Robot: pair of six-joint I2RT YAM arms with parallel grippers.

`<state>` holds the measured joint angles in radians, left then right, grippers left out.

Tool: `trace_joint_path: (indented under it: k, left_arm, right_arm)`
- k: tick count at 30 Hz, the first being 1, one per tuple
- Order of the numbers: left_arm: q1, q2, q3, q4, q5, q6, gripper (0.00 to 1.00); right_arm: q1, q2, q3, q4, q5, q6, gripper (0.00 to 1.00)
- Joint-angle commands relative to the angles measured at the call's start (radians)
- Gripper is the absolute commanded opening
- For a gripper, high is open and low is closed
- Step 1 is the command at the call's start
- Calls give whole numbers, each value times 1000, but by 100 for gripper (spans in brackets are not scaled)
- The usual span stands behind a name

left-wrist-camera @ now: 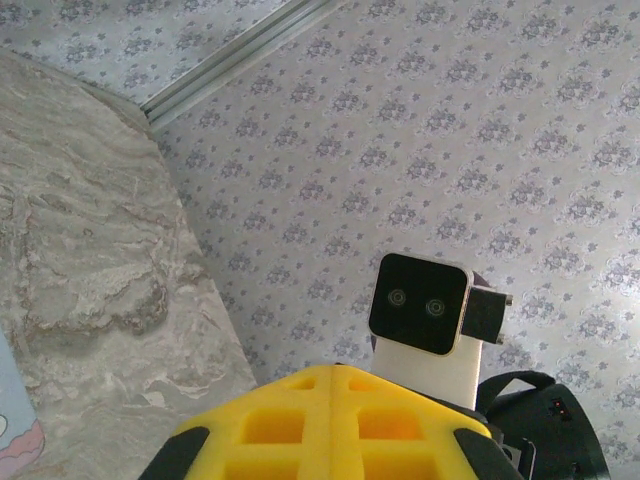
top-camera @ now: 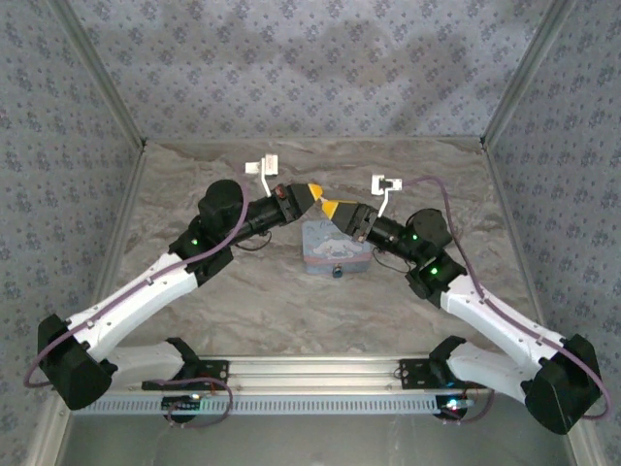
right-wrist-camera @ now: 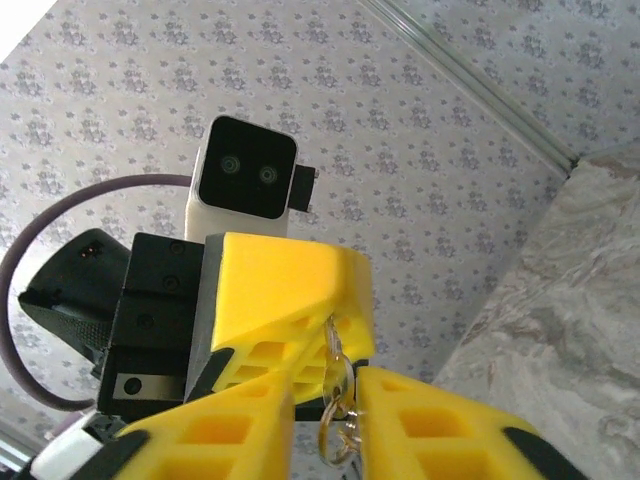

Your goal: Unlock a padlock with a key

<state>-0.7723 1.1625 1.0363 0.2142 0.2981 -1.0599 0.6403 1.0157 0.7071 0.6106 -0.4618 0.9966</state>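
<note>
right gripper, jaws partly open, straddles the key ring hanging long-axis-down from the left gripper, pinched shut on it directly opposite, both above the tin.

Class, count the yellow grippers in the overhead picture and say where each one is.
2. The left arm's yellow gripper and the right arm's yellow gripper sit close together, tips facing, over the pale blue rectangular tin. None seems hidden.
</note>
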Motion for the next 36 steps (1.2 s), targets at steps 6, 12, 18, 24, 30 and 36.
trace_joint_path:
  k: [6,12,18,24,30,36]
  left_arm:
    - [-1,-30,-9,45,-17,4,0]
    - [-2,-25,-9,57,-16,-3,0]
    - [-8,-27,-9,60,-17,-1,0]
    - [-13,-25,-11,63,-14,0,0]
    - [-23,-9,-5,63,17,10,0]
    - [-33,17,24,33,41,35,0]
  right_arm:
    - [-2,7,-8,33,12,-1,29]
    - [-6,13,-1,35,9,-1,24]
    - [-15,15,-4,36,11,7,10]
    - [-28,5,-19,71,25,22,0]
    - [-40,-6,-8,56,5,0,0]
    - [-28,-4,-13,39,-23,-19,0]
